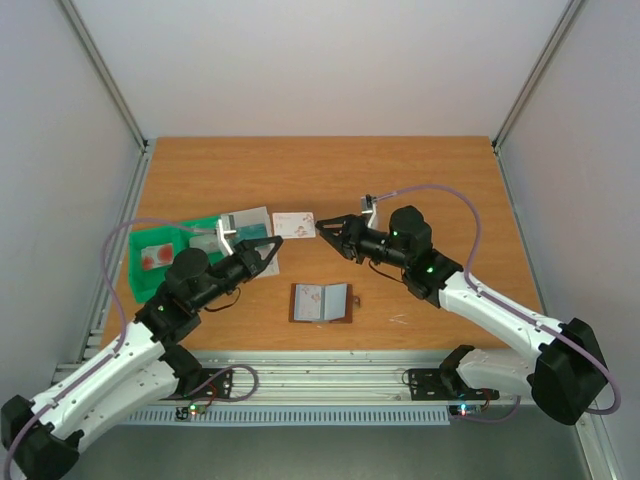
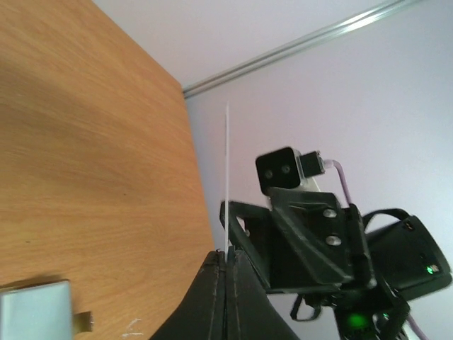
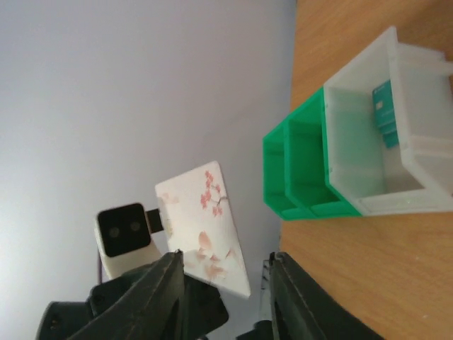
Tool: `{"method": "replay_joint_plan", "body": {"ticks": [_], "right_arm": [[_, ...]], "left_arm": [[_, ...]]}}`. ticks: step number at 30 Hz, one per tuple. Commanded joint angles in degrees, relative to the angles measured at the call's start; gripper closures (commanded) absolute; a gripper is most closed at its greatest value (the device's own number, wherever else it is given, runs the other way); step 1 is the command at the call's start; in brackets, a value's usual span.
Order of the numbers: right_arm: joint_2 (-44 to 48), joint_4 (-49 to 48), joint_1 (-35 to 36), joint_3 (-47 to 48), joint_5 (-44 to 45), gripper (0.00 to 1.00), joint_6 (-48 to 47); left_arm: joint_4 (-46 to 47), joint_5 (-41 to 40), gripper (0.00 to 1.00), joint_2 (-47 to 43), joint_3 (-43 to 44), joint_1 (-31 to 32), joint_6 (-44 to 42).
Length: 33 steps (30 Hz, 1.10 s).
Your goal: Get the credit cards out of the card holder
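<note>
A white credit card (image 1: pixel 294 225) with pink blossom marks hangs above the table between both grippers. My left gripper (image 1: pixel 277 241) is shut on its left end; in the left wrist view the card (image 2: pixel 227 177) shows edge-on, rising from the closed jaws (image 2: pixel 226 256). My right gripper (image 1: pixel 322 229) faces it from the right, open, its fingers either side of the card (image 3: pixel 205 227) without pinching it. The brown card holder (image 1: pixel 320 303) lies open on the table nearer the arms. A teal card (image 3: pixel 384 113) lies in the tray's clear compartment.
The green and clear compartment tray (image 1: pixel 165 245) stands at the left of the table, just behind my left arm; it also shows in the right wrist view (image 3: pixel 304 163). A corner of the card holder (image 2: pixel 35 312) shows at the lower left of the left wrist view.
</note>
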<state>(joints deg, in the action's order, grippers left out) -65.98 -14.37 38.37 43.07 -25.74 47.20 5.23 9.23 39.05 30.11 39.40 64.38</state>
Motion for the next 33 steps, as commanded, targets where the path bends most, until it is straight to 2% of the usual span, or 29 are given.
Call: {"method": "replay_joint_plan", "body": {"ticks": [1,7,10,13,16,23,28,33], "right_arm": [[-0.7,-3.82,0.47,-1.23,-2.02,0.58,0.01],[0.18,-3.7,0.47,-2.2,-2.59,0.25,-1.75],[0.8,-2.78,0.46,-2.27,-2.87,0.03,-2.7],[1.32,-1.95,0.47,-2.8,-2.84,0.01,-3.35],[1.09,-1.63,0.39,-3.14,-3.66,0.02,-3.46],[1.31,-1.71,-0.8,-4.37,-5.71,0.02,-3.56],[1.32,-0.93,-2.07,-4.56,-6.92,0.02,-4.09],[0.66,-1.0,-2.76,-4.41,-8.08,0.02,-4.12]], "left_arm": [[-4.57,3.64,0.99,-1.26,1.43,-4.04,-3.36],[-21.41,8.2,0.99,-2.55,6.52,-12.26,-9.4],[-29.89,11.02,1.0,-1.47,9.53,-18.09,-12.29],[-36.78,15.04,1.0,0.54,11.71,-24.75,-16.47],[-39.71,18.89,1.0,1.91,12.43,-31.38,-18.97],[-47.31,19.96,1.0,4.98,14.36,-44.16,-27.34],[-47.53,18.73,1.0,7.28,13.92,-49.0,-30.25],[-47.98,14.56,1.0,10.73,14.54,-51.24,-33.57]]}}
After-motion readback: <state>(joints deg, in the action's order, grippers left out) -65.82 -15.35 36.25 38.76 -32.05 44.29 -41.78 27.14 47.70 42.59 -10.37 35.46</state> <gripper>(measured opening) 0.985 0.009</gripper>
